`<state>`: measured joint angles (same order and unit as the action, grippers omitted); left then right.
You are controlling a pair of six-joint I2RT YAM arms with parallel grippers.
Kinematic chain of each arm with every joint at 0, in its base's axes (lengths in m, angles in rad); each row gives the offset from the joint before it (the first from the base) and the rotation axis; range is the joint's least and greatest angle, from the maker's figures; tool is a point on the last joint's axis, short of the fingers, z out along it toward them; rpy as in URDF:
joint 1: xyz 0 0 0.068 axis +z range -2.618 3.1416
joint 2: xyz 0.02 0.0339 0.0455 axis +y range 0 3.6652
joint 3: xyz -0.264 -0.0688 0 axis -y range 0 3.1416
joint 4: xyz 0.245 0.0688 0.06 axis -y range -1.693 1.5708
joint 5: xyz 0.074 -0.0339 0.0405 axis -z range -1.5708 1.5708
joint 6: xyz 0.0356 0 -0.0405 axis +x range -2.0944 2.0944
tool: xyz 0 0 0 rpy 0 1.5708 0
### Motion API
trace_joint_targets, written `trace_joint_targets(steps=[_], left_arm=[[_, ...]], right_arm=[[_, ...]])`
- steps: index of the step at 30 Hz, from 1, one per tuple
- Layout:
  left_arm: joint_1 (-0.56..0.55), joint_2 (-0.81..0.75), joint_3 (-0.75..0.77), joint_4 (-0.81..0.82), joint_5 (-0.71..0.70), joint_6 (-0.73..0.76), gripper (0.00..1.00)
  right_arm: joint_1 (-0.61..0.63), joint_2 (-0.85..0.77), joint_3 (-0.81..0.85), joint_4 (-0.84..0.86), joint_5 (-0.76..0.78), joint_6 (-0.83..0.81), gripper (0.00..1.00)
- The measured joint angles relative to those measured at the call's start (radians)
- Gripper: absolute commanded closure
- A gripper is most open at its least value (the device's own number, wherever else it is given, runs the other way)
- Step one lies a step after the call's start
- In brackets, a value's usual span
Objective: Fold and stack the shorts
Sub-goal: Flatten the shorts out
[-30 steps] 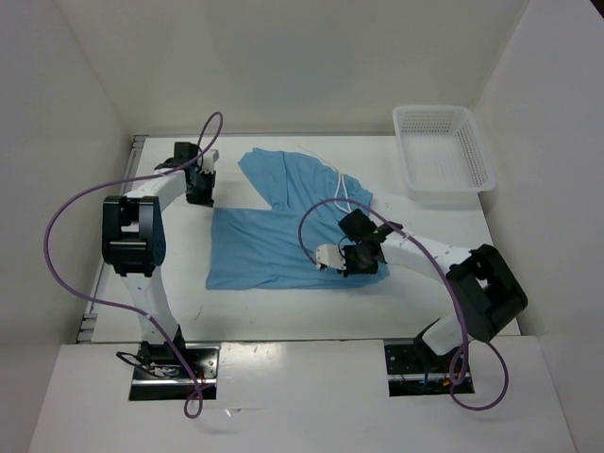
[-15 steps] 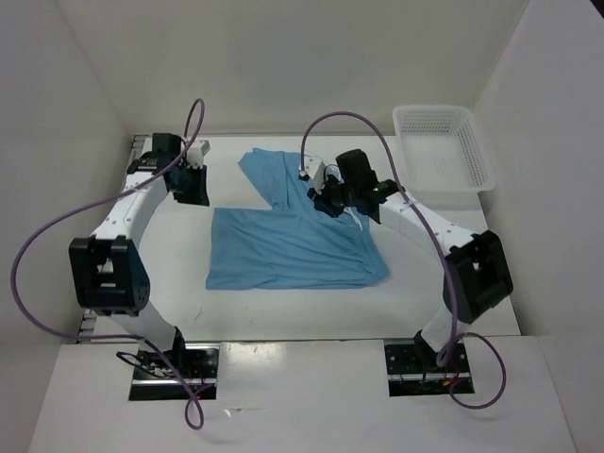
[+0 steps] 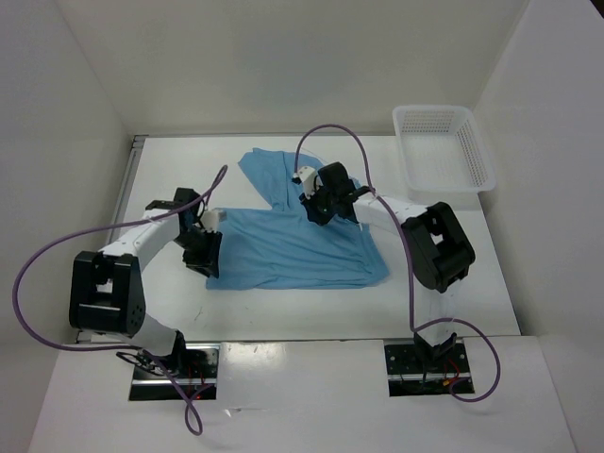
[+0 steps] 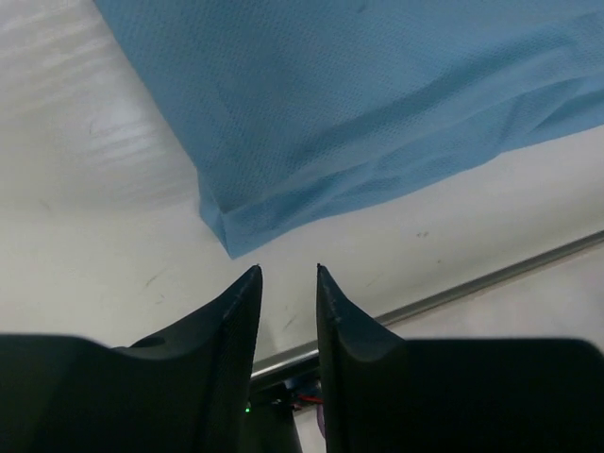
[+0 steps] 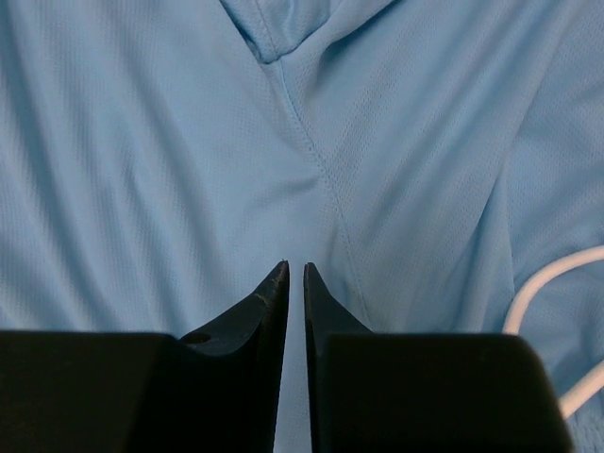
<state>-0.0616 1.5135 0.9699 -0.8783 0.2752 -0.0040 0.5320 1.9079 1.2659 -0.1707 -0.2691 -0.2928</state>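
Now, right claw (image 5: 294, 270) over the shorts (image 5: 142, 142)

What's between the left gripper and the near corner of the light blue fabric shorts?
Only bare white table. In the left wrist view, the left gripper hangs just short of the hemmed corner of the light blue fabric shorts.

Top view overlooks all; both wrist views sit close, only the right one over the shorts (image 3: 293, 247)
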Motion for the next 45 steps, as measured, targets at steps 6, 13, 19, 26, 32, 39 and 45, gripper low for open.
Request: trace_joint_targets(steps=[6, 13, 19, 26, 32, 39, 45], left_arm=[[-0.081, -0.005, -0.067, 0.092, -0.077, 0.0, 0.59], [-0.152, 0.017, -0.155, 0.192, -0.217, -0.002, 0.62], [-0.177, -0.051, -0.222, 0.241, -0.314, -0.005, 0.66], [-0.177, -0.14, -0.306, 0.285, -0.436, -0.003, 0.67], [-0.177, -0.18, -0.332, 0.294, -0.516, -0.001, 0.67], [-0.171, -0.27, -0.376, 0.218, -0.515, 0.002, 0.57], [-0.171, -0.257, -0.139, 0.127, -0.354, 0.001, 0.56]], right_arm=[[0.026, -0.001, -0.047, 0.03, 0.033, 0.015, 0.84], [0.049, -0.017, -0.056, 0.022, 0.044, 0.017, 0.83], [0.051, -0.013, -0.056, 0.024, 0.053, 0.063, 0.83], [0.051, 0.057, -0.037, 0.047, 0.092, 0.144, 0.81], [0.053, 0.134, 0.063, 0.06, 0.154, 0.158, 0.8], [0.055, 0.138, 0.13, 0.055, 0.141, 0.122, 0.69], [0.05, 0.028, 0.147, 0.016, 0.135, 0.087, 0.62]])
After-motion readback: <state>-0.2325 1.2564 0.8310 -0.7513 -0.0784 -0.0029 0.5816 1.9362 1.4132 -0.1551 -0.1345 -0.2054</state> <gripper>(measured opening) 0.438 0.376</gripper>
